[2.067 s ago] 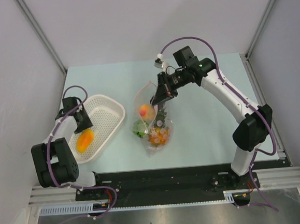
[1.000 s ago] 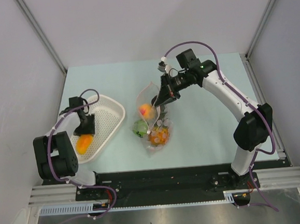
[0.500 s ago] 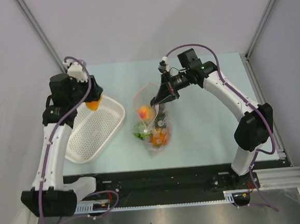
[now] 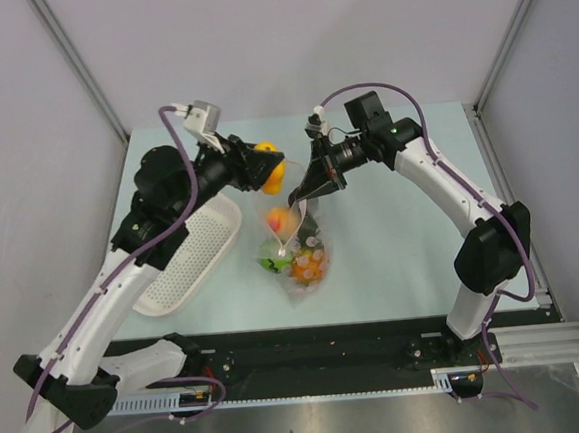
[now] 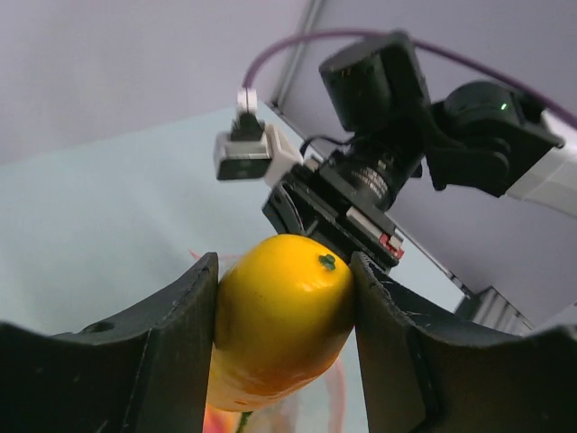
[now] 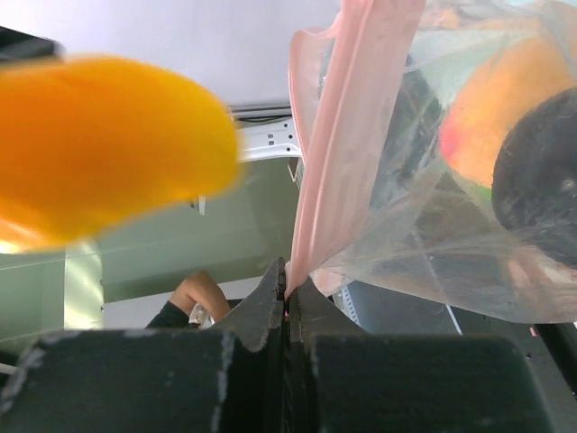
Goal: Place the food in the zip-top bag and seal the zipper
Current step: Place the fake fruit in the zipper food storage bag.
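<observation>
my left gripper (image 4: 260, 168) has its two fingers spread around the orange-yellow fruit (image 5: 281, 329), one pad pressed to each side, so the fruit is pinched between them with its small green stem spot facing up. it hangs in the air above the table (image 4: 403, 258), just left of the mouth of the zip-top bag (image 4: 306, 275) and close to my right gripper (image 4: 304, 191).

my right gripper's fingers are pressed tight together on the top edge of the bag, nipping the plastic right at the pink zipper strip (image 6: 347, 117) and holding that corner up. the rest of the bag sags down to the table.

inside the bag i see the peach-coloured fruit (image 4: 280, 217) near the top, the green ball (image 4: 272, 256) lower left and the orange pineapple (image 4: 308, 265) at the bottom.

the white perforated basket (image 4: 188, 270) lies on the left of the table, partly under my left arm.
</observation>
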Motion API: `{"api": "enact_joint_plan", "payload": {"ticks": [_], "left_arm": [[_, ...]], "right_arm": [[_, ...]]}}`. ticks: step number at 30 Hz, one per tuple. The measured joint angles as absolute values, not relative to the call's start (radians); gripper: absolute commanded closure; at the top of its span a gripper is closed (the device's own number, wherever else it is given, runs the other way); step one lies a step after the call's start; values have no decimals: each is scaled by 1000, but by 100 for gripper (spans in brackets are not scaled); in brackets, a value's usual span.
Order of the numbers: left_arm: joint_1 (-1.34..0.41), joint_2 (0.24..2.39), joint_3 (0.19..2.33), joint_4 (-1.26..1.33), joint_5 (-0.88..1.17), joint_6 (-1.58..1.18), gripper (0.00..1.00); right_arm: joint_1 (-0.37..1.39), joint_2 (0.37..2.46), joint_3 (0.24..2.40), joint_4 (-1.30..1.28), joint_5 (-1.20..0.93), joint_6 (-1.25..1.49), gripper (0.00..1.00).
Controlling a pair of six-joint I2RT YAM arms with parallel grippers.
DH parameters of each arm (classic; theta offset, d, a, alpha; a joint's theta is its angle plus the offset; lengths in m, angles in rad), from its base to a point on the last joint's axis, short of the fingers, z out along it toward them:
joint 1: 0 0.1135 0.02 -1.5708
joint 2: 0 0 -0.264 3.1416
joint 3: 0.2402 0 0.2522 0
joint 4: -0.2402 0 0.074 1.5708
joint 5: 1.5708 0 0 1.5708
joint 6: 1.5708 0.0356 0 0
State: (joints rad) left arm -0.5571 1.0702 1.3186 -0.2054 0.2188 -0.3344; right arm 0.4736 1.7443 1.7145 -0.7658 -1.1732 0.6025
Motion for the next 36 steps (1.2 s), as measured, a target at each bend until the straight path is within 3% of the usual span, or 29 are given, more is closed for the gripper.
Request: {"api": "enact_joint_plan", "payload": {"ticks": [13,16,17,19,20,23,30,36], "left_arm": [[-659,1114,1161,-218,138,-464,87],[-659,1094,1139,-263,141,-479,71],[-659,1087,1135,-284,144,-482,53],[-659,1077,1133,-324,162,-486,34],[-659,1072,1133,-342,169,-487,19],[-659,1055,1133,-393,191,-469,0],[-659,1024,1245,-501,252,-240,0],[-659,932,1314,-614,490,179,5]], "right_arm": [[470,1701,1714,-768,-1179,594,100],[468,1698,1714,-767,-1180,592,100],[467,1698,1714,-766,-1180,592,100],[467,1698,1714,-764,-1186,592,100],[467,1698,1714,-764,-1188,592,100],[467,1698,1713,-763,-1200,584,100],[468,1692,1687,-778,-1224,515,100],[482,1678,1683,-814,-1232,437,100]]}}
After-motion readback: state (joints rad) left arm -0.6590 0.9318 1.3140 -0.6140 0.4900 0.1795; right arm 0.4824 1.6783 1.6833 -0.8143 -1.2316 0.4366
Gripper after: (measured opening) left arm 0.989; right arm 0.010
